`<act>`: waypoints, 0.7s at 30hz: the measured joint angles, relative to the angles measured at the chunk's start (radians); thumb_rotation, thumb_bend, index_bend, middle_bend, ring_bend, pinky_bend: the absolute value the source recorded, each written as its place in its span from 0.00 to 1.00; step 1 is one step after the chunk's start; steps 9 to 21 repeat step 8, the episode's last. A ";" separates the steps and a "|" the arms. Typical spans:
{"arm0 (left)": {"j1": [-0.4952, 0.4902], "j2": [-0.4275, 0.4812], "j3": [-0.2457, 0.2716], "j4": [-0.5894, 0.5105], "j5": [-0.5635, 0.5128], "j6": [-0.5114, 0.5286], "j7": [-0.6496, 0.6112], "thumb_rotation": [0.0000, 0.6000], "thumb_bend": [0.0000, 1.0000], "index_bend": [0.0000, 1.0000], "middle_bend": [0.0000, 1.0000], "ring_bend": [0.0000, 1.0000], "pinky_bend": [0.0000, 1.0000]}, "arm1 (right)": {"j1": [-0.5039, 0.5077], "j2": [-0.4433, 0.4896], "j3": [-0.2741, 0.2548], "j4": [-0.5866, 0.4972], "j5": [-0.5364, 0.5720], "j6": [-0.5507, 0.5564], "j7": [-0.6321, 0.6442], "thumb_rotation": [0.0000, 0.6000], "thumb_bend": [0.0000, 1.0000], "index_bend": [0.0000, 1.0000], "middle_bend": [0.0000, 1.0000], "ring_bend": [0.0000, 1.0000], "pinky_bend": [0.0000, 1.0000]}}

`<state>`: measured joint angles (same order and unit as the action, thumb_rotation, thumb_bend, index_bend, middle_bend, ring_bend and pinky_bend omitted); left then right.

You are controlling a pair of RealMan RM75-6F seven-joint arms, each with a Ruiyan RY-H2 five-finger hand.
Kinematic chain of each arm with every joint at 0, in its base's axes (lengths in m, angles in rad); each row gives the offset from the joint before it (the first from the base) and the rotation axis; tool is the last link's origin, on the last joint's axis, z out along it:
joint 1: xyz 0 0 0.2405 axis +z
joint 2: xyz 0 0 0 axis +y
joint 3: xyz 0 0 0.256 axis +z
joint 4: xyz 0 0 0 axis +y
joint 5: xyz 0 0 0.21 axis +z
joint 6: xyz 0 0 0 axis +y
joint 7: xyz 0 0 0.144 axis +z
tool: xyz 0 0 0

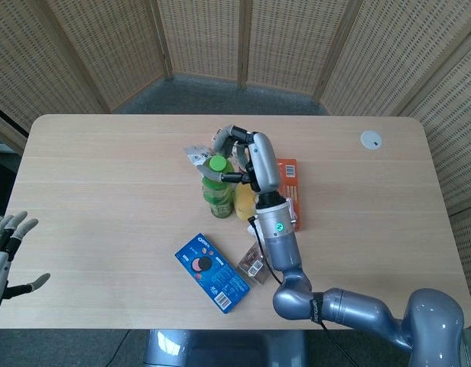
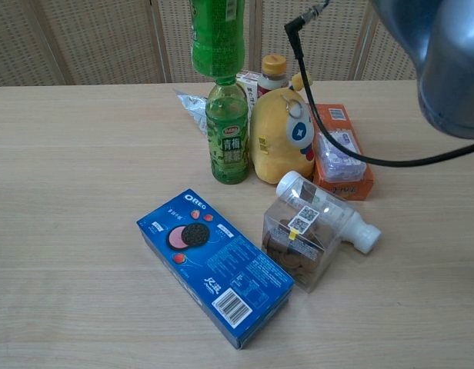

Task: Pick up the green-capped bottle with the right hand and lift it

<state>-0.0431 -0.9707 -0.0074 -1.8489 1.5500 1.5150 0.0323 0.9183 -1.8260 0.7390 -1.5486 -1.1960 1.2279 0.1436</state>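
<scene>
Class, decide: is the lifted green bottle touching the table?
Apart. The chest view shows the lifted bottle hanging above the table, its base level with the standing bottle's cap.

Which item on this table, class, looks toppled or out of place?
The white-capped clear bottle lies on its side, propped on the clear cookie box beside the Oreo box. The other green bottle on the table stands upright.
</scene>
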 measured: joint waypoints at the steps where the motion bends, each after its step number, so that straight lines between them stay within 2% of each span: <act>1: 0.000 0.000 0.000 0.000 0.000 0.000 0.000 1.00 0.00 0.15 0.00 0.00 0.00 | 0.008 0.005 0.005 -0.004 0.006 0.000 -0.011 1.00 0.03 0.62 0.84 0.66 0.90; 6: 0.000 0.000 0.001 0.000 0.001 0.001 -0.001 1.00 0.00 0.14 0.00 0.00 0.00 | 0.040 0.028 0.022 -0.020 0.042 0.006 -0.053 1.00 0.03 0.62 0.84 0.66 0.90; 21: 0.001 0.000 0.001 0.000 0.003 0.002 0.000 1.00 0.00 0.14 0.00 0.00 0.00 | 0.044 0.038 0.018 -0.027 0.050 0.013 -0.062 1.00 0.03 0.62 0.84 0.67 0.90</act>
